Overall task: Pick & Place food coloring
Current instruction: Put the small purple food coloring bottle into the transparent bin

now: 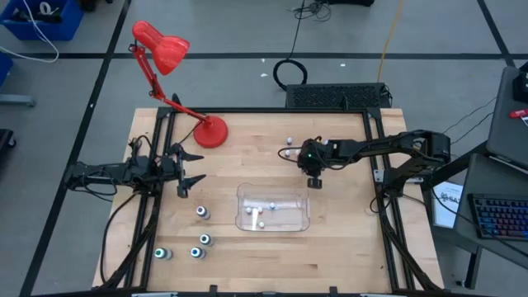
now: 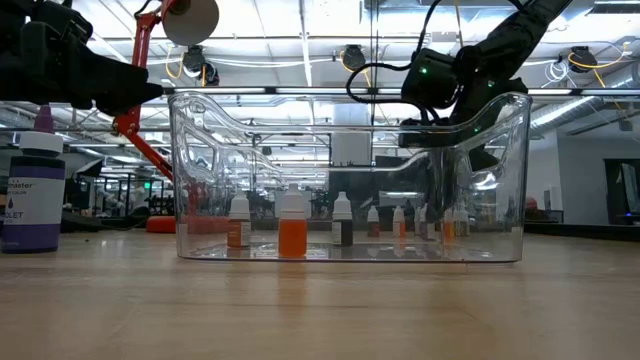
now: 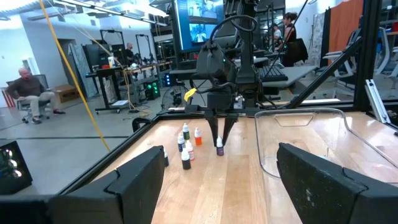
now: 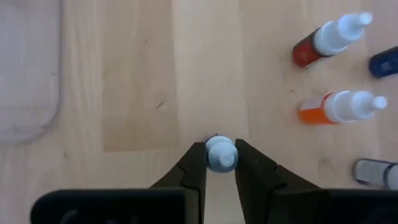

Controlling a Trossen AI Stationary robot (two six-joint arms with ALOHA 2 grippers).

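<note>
My right gripper [image 1: 313, 171] stands over the table's middle right, behind the tray, fingers pointing down and shut on a tiny food coloring bottle [image 4: 221, 154] with a whitish cap. More small bottles stand close by: red [image 4: 323, 43], orange [image 4: 342, 107], a blue one [image 4: 385, 62] and a dark one [image 4: 376, 173]. About four small bottles [image 1: 262, 213] sit inside the clear tray [image 1: 301, 223]. Several larger teal-topped bottles [image 1: 202, 212] stand on the near left. My left gripper [image 1: 188, 173] waits open at the left side, touching nothing. My right gripper pinches the tiny bottle between its two fingers [image 4: 194, 165], on its upper part beside the whitish cap [image 4: 222, 155]. The fingers come from above, pointing down. The bottle stays upright [image 3: 219, 148]; whether its base rests on the table or is just clear of it, I cannot tell.
A red desk lamp [image 1: 210, 130] stands on the table's far left. The clear tray [image 2: 500, 180] lies near the middle, between the two grippers and the near edge. A purple bottle [image 2: 30, 190] shows at the low view's left. People are in the room beyond [image 3: 28, 87].
</note>
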